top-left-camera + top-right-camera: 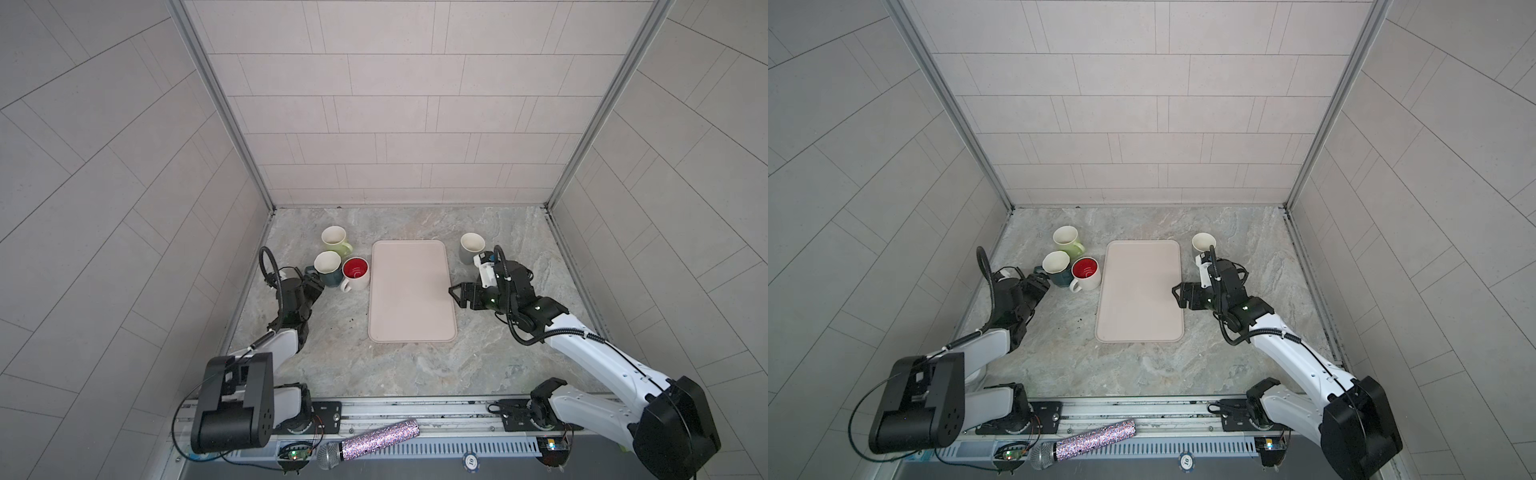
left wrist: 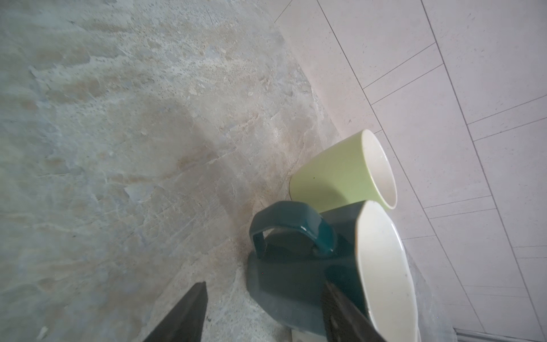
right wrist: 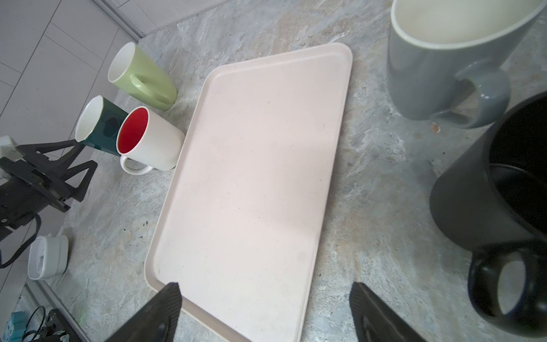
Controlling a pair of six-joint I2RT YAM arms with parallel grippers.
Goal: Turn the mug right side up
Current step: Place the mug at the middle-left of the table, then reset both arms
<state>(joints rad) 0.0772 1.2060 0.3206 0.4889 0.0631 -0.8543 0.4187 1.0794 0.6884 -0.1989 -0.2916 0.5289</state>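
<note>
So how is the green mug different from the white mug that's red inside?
The green mug is pale green outside and white inside; the white mug is white outside and red inside. The green mug stands nearer the back wall; the white mug sits close beside the tray. The green mug's handle points toward the tray; the white mug's points toward the front edge. Both stand upright, open end up, and look empty.
</note>
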